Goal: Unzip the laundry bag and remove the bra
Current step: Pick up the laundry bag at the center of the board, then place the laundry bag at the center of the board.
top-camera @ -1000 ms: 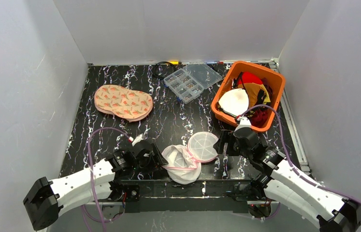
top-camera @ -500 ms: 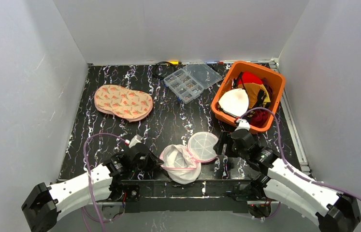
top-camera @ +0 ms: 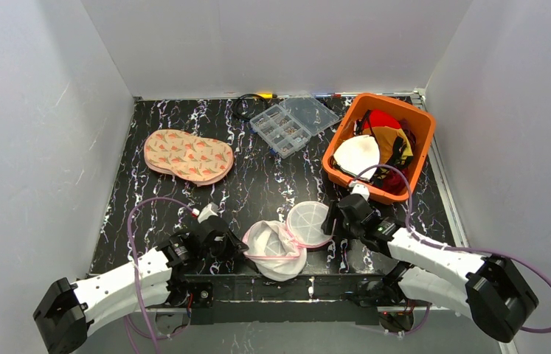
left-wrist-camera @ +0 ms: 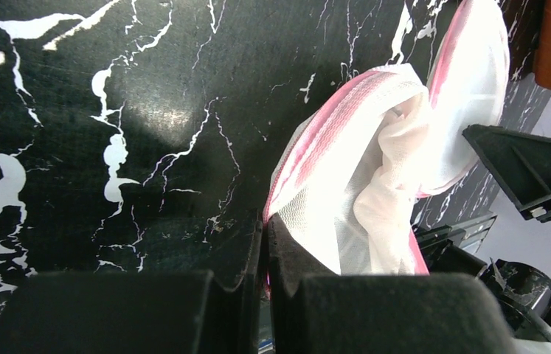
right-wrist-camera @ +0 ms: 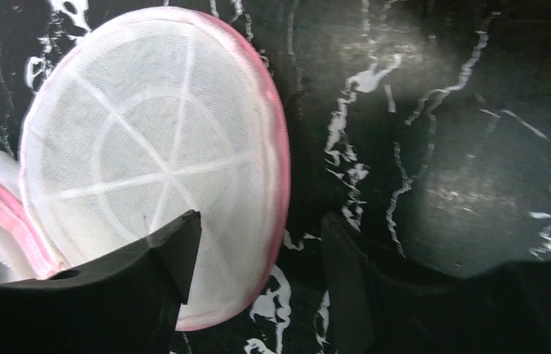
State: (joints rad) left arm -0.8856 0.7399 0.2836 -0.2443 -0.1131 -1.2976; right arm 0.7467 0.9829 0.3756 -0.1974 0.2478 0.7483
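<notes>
Left hand [left-wrist-camera: 263, 232] has clamped the laundry bag [left-wrist-camera: 375, 147] rim.

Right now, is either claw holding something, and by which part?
The left gripper pinches the laundry bag by its pink rim; the right gripper is open, gripping nothing.

A black counter [top-camera: 257, 188] veined with white marbling forms the base of a plain booth. A white back wall [top-camera: 272, 44] rises from its far edge, and a left wall [top-camera: 36, 147] and right wall [top-camera: 508, 133] rise from its side edges, all bare and matte. The light is soft and even, leaving dull patches of sheen on the counter's dark surface.
</notes>
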